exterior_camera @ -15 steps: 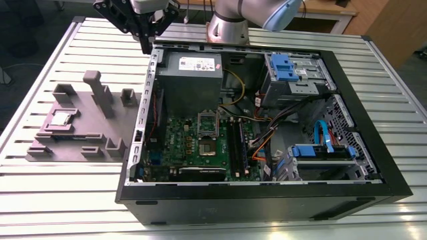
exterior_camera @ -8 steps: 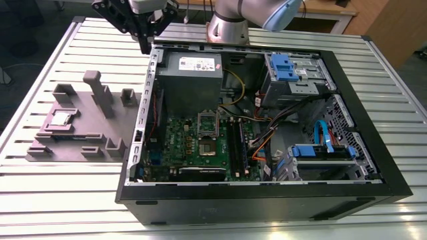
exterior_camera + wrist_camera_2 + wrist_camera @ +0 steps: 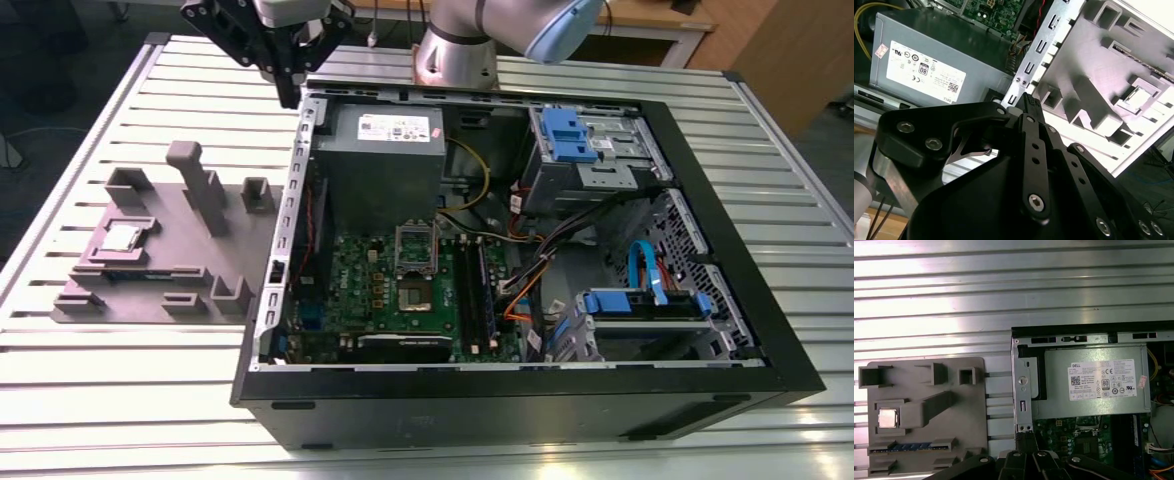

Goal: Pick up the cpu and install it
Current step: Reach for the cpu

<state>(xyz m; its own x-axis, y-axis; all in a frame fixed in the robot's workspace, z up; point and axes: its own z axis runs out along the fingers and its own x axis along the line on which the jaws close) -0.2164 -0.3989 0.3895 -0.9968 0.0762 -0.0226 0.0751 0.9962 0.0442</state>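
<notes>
The black claw (image 3: 290, 97), clenched on nothing, hovers at the far left corner of the open black computer case (image 3: 534, 390). The small square silver-topped cpu (image 3: 124, 237) lies flat in a grey moulded tray (image 3: 150, 304) on the ribbed metal counter (image 3: 120, 370), toward the exterior view's left and nearer than the claw.

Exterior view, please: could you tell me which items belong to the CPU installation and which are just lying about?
Job: cpu, grey holder tray under it, green motherboard, gripper.
Lying about: power supply, blue drive brackets, cables.
</notes>
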